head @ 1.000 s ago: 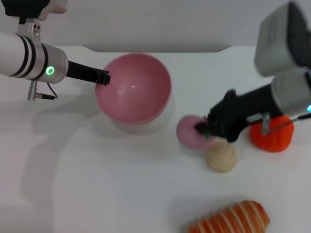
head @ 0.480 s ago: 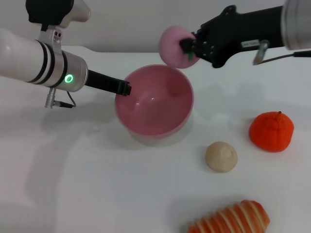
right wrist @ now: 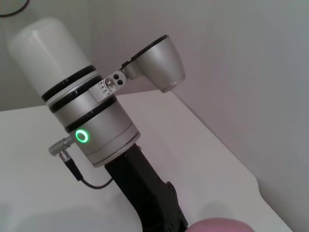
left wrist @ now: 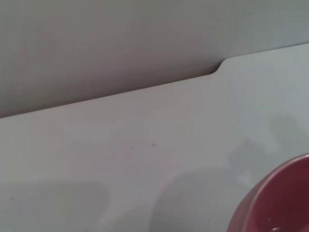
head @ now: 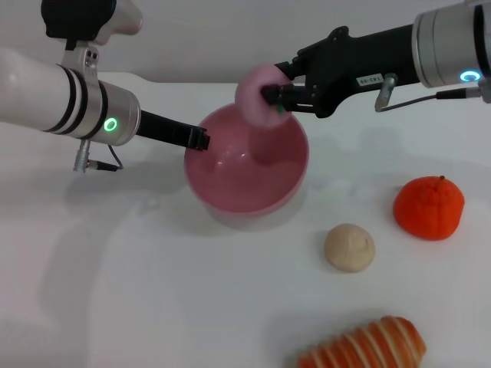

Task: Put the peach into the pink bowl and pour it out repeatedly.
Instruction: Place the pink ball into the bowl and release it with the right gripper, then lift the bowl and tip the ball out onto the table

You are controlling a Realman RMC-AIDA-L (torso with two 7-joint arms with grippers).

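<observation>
The pink bowl (head: 247,165) stands tilted on the white table, and my left gripper (head: 197,139) is shut on its left rim. A slice of the bowl also shows in the left wrist view (left wrist: 275,203). My right gripper (head: 275,96) is shut on the peach (head: 257,93) and holds it in the air over the bowl's far rim. The peach's top edge shows in the right wrist view (right wrist: 222,225), with my left arm (right wrist: 91,130) beyond it.
An orange-red fruit (head: 429,207) sits at the right. A beige lump (head: 350,247) lies in front of the bowl, to its right. A striped orange bread-like toy (head: 368,346) lies at the near edge. The table's far edge (head: 230,80) runs behind the bowl.
My right gripper lifted the peach off the table beside the beige lump, carried it up and left, and now holds it over the bowl. My left gripper shifted the bowl rightward.
</observation>
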